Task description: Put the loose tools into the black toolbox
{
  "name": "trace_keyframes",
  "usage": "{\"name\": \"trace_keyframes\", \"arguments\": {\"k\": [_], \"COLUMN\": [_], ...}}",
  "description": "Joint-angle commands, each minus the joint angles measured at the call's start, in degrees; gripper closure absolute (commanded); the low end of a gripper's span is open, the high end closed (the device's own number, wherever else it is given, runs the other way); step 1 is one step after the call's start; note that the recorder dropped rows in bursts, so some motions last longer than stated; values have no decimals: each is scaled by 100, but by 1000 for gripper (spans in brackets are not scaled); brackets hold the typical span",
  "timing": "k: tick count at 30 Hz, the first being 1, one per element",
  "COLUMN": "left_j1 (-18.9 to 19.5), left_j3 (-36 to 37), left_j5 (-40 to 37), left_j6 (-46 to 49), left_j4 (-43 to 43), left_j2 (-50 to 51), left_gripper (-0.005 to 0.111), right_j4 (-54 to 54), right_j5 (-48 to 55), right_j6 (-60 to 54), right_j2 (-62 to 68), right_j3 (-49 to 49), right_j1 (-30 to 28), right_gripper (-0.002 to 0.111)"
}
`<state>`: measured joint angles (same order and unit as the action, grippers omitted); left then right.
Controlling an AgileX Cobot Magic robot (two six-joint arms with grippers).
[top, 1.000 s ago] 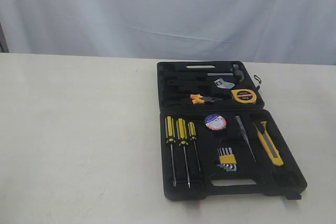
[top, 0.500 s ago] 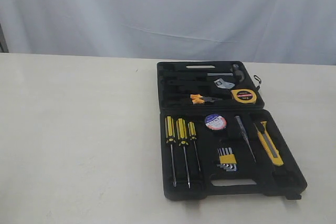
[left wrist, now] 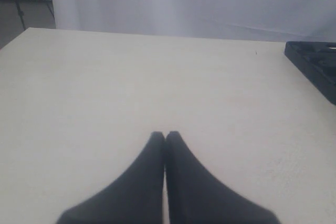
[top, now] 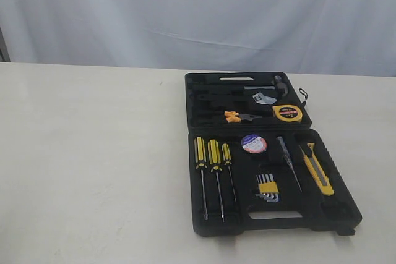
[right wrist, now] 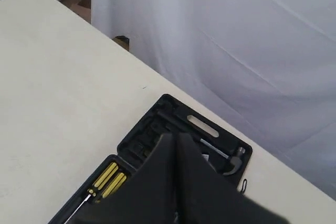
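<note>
The black toolbox (top: pixel 328 211) lies open on the table, right of centre. In its far half lie the orange-handled pliers (top: pixel 238 115) and the yellow tape measure (top: pixel 288 113). The near half holds the tape roll (top: pixel 254 144) and the yellow-black utility knife (top: pixel 317 169). Neither gripper shows in the exterior view. My left gripper (left wrist: pixel 165 135) is shut and empty over bare table, with a corner of the toolbox (left wrist: pixel 315 64) off to one side. My right gripper (right wrist: pixel 176 136) is shut and empty, high above the toolbox (right wrist: pixel 152 124).
Three striped screwdrivers (top: pixel 213 159), a hex-key set (top: pixel 268 187) and a thin probe (top: pixel 288 160) sit in the near half. A hammer (right wrist: pixel 231 161) lies in the far half. A white cloth (top: pixel 185 10) hangs behind the pale table (top: pixel 93 153).
A dark piece of an arm at the top right of the exterior view one second ago has left the picture. The toolbox and tools have not moved.
</note>
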<state>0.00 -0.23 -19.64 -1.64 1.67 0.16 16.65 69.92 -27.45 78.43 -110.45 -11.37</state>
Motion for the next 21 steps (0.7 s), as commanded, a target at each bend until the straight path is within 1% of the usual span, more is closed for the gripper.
{"name": "trace_keyframes", "arguments": {"k": [1, 3, 8, 14, 17, 21], "left_j1": [-37, -37, -37, -37, -37, -37], "left_j3": [23, 23, 23, 23, 23, 23], "left_j5": [11, 11, 11, 11, 11, 11], "left_j6": [-10, -10, -10, -10, -10, -10], "left_j4": [-20, -20, -20, -20, -20, -20], "left_j2": [-16, -16, -16, -16, -16, -16], "left_gripper": [107, 107, 107, 107, 107, 107], "right_j4": [-21, -21, -21, -21, 44, 125], "right_j5": [4, -5, -626, -978, -1596, -2103], "right_j6": [9, 9, 9, 9, 177, 499], "right_j2": [-575, -739, -1123, -1682, -1939, -2133], "right_j3": [729, 1128, 2410, 3691, 4342, 4913], "right_j1": [342, 535, 1014, 1391, 1695, 2037], "right_gripper": [109, 109, 109, 109, 109, 109]}}
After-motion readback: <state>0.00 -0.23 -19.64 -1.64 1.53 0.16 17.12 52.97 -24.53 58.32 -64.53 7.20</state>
